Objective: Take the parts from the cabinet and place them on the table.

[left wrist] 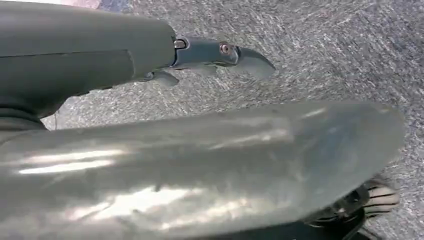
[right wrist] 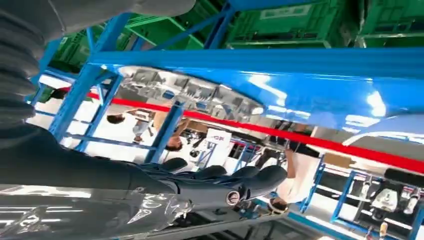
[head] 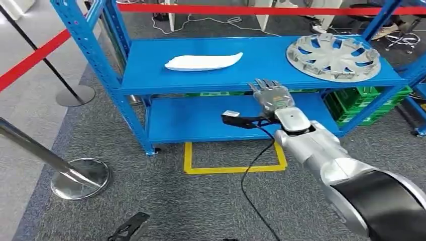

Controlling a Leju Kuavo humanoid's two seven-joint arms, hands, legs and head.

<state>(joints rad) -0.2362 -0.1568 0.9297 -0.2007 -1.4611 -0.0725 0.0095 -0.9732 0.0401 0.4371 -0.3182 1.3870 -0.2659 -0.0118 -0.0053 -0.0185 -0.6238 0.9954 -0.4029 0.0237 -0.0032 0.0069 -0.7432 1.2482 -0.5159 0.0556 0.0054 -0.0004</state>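
A white curved part [head: 203, 62] lies on the top shelf of the blue cabinet [head: 150, 80], left of centre. A silver wheel cover [head: 332, 55] rests at the shelf's right end and also appears along the shelf edge in the right wrist view as wheel cover [right wrist: 190, 92]. My right hand [head: 271, 95] reaches to the shelf's front edge between the two parts, fingers [right wrist: 240, 180] stretched out flat and holding nothing. It touches neither part. My left hand [left wrist: 220, 52] hangs low over the grey carpet, fingers straight, thumb apart, nothing in it.
Green crates [head: 369, 103] stand behind the lower shelf at the right. A yellow floor marking [head: 233, 168] lies in front of the cabinet. Stanchions [head: 80, 178] with red tape [head: 30, 60] stand at the left. A black cable [head: 251, 175] hangs from my right wrist.
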